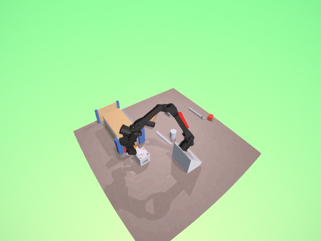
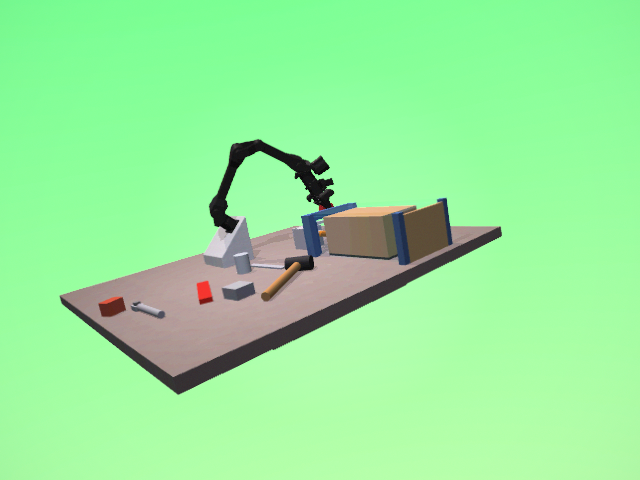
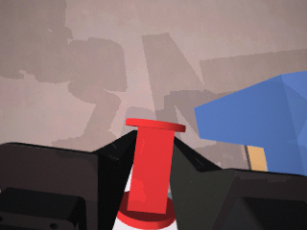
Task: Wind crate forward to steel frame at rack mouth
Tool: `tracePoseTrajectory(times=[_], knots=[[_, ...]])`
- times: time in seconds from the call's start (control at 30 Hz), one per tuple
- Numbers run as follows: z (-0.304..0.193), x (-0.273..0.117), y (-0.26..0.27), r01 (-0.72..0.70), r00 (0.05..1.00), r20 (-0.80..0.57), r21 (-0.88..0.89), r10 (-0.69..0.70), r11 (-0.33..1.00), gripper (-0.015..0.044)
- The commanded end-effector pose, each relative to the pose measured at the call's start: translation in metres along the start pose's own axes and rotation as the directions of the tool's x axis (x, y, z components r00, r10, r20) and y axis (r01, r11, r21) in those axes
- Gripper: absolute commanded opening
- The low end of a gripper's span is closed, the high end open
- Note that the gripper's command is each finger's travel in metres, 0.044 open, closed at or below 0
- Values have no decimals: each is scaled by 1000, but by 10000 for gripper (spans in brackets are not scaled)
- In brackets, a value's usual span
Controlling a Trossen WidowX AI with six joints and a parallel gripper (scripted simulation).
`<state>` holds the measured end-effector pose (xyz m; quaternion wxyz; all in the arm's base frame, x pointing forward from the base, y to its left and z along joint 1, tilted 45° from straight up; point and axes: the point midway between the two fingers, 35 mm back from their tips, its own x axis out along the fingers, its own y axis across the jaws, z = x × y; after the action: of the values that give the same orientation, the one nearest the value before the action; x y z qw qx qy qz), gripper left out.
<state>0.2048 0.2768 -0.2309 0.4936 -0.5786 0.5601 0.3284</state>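
Note:
My gripper (image 1: 126,150) (image 2: 325,205) (image 3: 152,137) is shut on the red knob (image 3: 151,172) of the winch handle, beside the mouth of the rack. The handle's pale crank arm (image 1: 140,153) lies over the top of the white winch (image 1: 145,160) (image 2: 299,238); its key and the hole are hidden. The tan crate (image 1: 120,119) (image 2: 356,235) sits flat in the cubby, behind the blue steel frame (image 1: 119,146) (image 2: 311,236) (image 3: 249,107). In the exterior view a narrow gap shows between crate and frame. A bit of orange strap (image 2: 323,234) shows there.
A mallet (image 1: 150,124) (image 2: 299,262), flat bar (image 1: 163,137), grey cylinder (image 1: 173,134) (image 2: 241,263), red bar (image 1: 183,120) (image 2: 204,292), grey block (image 2: 238,290), wrench (image 1: 195,113) (image 2: 148,310) and orange-red block (image 1: 210,117) (image 2: 112,306) lie on the bench.

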Motion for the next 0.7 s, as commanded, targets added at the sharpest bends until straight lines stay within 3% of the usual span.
tracePoseTrajectory(times=[0.0,0.67], knots=[[0,2,21,-37,999,-3,-16,37,999,0],[-2,0,47,-39,999,-2,-16,39,999,0]])
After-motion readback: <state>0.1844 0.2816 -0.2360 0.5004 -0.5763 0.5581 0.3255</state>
